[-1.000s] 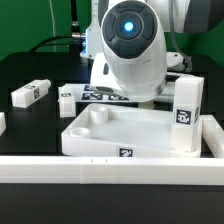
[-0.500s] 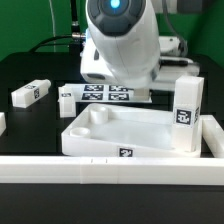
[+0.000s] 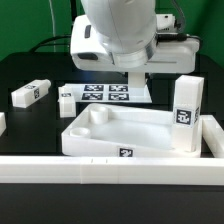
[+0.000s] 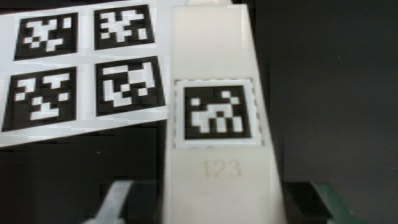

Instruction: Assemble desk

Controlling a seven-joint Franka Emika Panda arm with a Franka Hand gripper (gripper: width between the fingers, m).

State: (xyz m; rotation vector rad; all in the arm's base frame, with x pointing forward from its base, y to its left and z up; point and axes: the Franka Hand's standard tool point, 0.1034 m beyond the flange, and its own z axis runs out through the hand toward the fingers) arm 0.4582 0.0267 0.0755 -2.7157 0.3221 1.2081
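Jaws partly closed, gripping the white square-section plastic leg block (image 4: 224,110). Uneven gripping could probably skew it sideways in the jaws.

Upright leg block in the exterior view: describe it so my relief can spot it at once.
Find the large white rimmed tabletop at the front of the black table. At its corner on the exterior view's right stands the upright leg block, tagged on its face. It is the only leg on end: one lying leg and a second lying leg rest flat toward the exterior view's left.
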